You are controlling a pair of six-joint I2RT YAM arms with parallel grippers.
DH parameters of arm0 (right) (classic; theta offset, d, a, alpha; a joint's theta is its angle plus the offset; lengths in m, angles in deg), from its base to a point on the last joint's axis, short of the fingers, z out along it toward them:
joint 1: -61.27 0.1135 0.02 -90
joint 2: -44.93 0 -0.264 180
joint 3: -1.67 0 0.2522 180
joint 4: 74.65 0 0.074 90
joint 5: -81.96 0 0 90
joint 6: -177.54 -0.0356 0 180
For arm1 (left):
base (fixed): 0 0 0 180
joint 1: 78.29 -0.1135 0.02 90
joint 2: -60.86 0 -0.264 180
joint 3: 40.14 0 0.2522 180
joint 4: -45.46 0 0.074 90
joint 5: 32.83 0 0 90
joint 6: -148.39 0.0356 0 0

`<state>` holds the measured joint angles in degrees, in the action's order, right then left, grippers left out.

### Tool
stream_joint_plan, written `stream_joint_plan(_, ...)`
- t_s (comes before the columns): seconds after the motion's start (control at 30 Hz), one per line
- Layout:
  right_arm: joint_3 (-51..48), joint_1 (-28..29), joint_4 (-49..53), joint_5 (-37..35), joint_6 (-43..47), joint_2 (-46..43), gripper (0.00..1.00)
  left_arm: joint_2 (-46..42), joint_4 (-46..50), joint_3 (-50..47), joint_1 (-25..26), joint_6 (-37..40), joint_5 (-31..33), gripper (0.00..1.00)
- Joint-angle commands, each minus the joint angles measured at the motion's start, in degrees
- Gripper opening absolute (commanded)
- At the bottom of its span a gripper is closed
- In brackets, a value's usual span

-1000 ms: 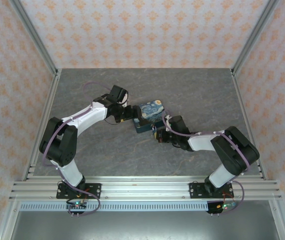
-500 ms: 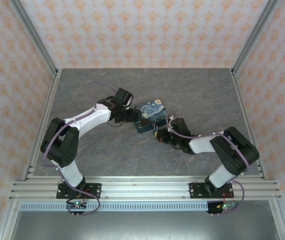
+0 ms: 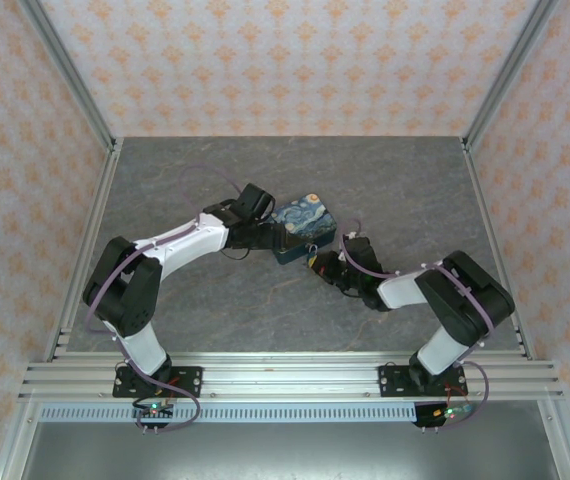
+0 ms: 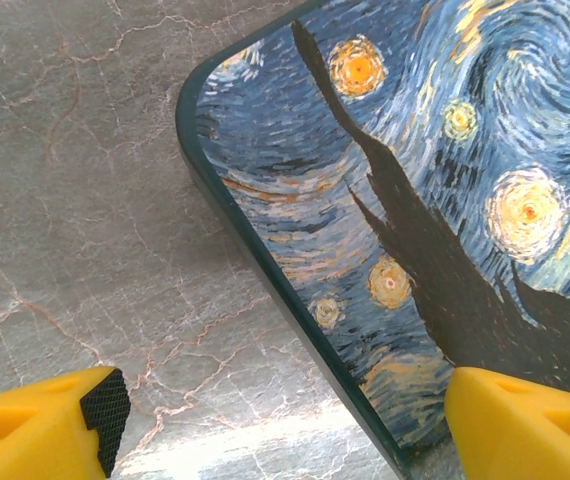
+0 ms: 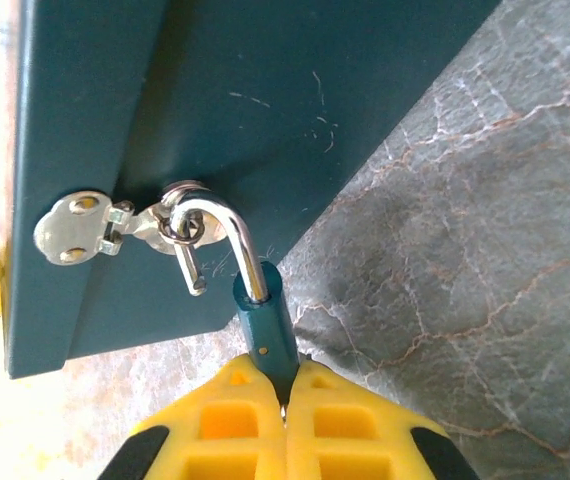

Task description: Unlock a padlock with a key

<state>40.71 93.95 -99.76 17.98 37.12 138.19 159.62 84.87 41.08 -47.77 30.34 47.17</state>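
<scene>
A flat box (image 3: 305, 224) printed with a blue and yellow starry-night painting lies mid-table, its dark teal side (image 5: 265, 90) carrying a silver hasp (image 5: 75, 228). The padlock (image 5: 265, 322) is a small teal body whose silver shackle (image 5: 233, 235) hooks through the hasp ring, with its free end out of the body. My right gripper (image 5: 283, 378) is shut on the padlock's body, and in the top view the right gripper (image 3: 325, 265) sits at the box's near side. My left gripper (image 4: 285, 430) is open across the box's printed corner (image 4: 385, 220), and from above the left gripper (image 3: 267, 236) sits at the box's left end. The key is hidden.
The grey marbled table (image 3: 205, 300) is walled by aluminium posts (image 3: 65, 70) and patterned panels on three sides. A slotted rail (image 3: 285, 378) runs along the near edge by the arm bases.
My left arm has swung right and closed in on the box's left end. The box has shifted slightly right and away. The right gripper has followed it, still shut.
</scene>
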Motion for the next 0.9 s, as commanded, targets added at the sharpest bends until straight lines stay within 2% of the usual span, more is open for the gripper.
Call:
stream_joint_plan(0.0,-0.8,-0.3,-6.9,-2.5,-4.9,2.1,0.0,1.1,1.0,-1.9,0.8,-0.6,2.3,0.83)
stream_joint_plan(0.23,-1.6,-0.3,-12.9,-4.2,-8.7,5.0,0.0,1.7,1.1,-2.5,1.0,-0.9,2.5,0.82)
stream_joint_plan(0.67,0.3,-0.7,-11.8,-9.4,-9.4,4.6,0.0,2.1,0.9,-3.6,0.9,-0.9,2.2,0.81)
stream_joint_plan(0.87,0.8,-2.6,-15.8,-11.3,-12.1,6.5,0.0,2.2,0.5,-4.2,0.9,-0.9,1.6,0.8)
